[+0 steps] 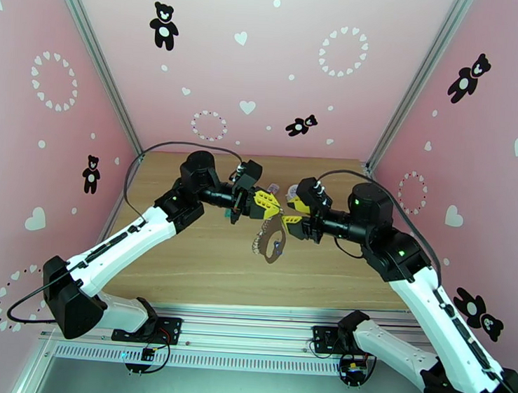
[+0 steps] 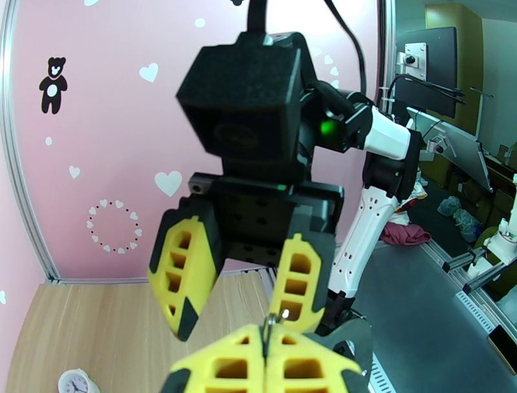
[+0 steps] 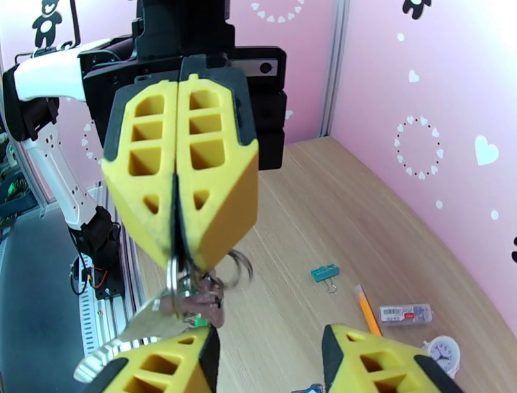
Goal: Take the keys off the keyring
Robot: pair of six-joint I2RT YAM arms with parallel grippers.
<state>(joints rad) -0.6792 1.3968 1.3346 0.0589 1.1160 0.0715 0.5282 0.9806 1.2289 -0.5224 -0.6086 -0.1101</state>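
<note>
Right wrist view puts the left claw [image 3: 176,255] dead ahead, pinched tight on the keyring [image 3: 226,266]. I'd guess it holds it up off the table [image 3: 310,207] so that the keys [image 3: 155,313] dangle free for picking. The right claw [image 3: 268,355] gapes wide just below, holding nothing. Underneath lies pale wood with a teal clip [image 3: 325,273] and an orange pen [image 3: 367,310], and pink heart-dotted walls [image 3: 420,77] stand all around.

Robot lab here, with a dressed-up test booth inside it!
Pink walls [image 1: 267,68] with bear and heart stickers box in a wooden table [image 1: 205,267]. 2 robot arms [image 1: 137,235] sit on a near aluminium rail [image 1: 250,333], with a monitor [image 2: 439,71] outside the booth.
</note>
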